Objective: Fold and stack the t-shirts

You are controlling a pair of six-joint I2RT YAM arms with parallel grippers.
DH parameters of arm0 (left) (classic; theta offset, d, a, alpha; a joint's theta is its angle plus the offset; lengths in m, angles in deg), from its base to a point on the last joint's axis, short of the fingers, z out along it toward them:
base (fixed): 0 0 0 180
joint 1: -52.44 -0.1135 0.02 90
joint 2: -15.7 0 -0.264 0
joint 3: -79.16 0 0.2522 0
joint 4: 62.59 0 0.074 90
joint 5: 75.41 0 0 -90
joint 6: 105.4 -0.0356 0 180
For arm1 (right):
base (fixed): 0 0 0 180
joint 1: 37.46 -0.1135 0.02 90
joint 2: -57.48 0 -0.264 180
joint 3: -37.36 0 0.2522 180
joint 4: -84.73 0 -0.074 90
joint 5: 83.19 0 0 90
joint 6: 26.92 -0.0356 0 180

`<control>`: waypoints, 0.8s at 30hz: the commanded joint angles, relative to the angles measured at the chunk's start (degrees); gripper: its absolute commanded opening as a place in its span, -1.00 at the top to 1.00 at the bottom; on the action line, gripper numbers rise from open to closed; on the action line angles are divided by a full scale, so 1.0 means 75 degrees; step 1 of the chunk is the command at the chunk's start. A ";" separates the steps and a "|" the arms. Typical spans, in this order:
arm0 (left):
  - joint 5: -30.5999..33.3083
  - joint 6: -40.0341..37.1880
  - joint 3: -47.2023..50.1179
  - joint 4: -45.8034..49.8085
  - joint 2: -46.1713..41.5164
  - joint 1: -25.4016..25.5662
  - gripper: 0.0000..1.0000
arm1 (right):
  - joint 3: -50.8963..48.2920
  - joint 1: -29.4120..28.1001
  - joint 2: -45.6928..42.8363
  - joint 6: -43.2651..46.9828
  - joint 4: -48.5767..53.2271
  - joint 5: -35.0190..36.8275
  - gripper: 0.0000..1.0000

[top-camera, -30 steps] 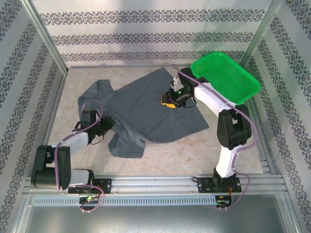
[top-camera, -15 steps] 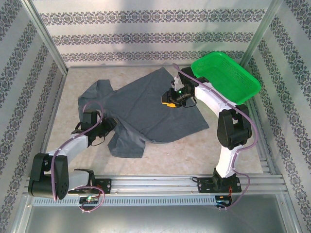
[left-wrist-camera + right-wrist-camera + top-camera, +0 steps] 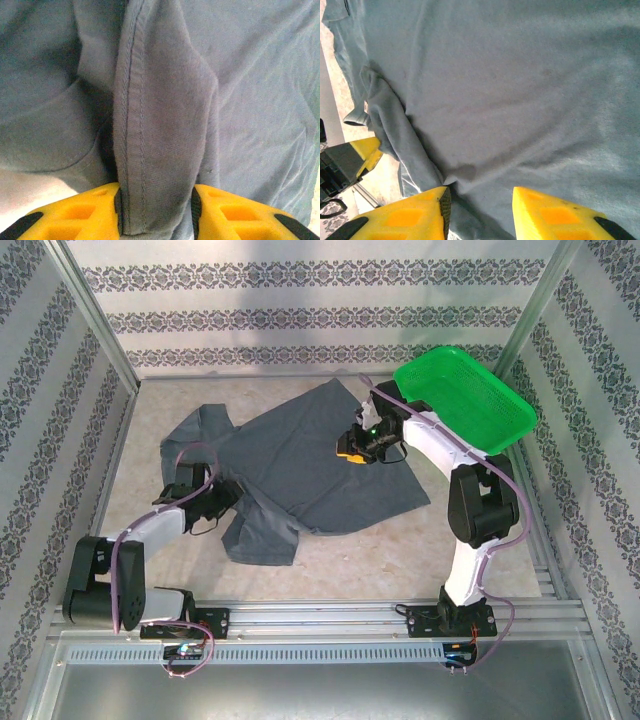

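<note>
You have 1 t-shirt on the table, lying left of centre, its far right corner near the green basket. It is plain dark slate-grey with no print. Most of it lies fairly flat, but the near left part is bunched and doubled over itself.

Your left gripper sits at that rumpled left edge. In the left wrist view, its 2 yellow fingers stand partly open around a raised ridge of cloth with a double-stitched hem.

Your right gripper is raised over the shirt's right half. Its fingers stand partly apart with grey cloth below the gap. That cloth is not pinched.
</note>
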 commanded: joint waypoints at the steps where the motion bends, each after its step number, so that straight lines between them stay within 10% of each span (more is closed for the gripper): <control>1: 0.0081 -0.0205 -0.0236 0.0204 0.0067 0.0081 0.29 | -0.0152 0.0044 -0.0367 -0.0045 -0.0078 -0.0052 0.22; 14: -0.0079 -0.0541 -0.0500 0.0788 0.0127 0.0164 0.92 | -0.0980 0.0288 -0.1120 -0.0434 -0.0594 0.0958 0.25; 24: 0.2521 0.0778 -0.0481 0.3864 -0.2922 0.0204 1.00 | -0.3473 0.1430 -0.3188 -0.2075 -0.0529 0.3823 0.25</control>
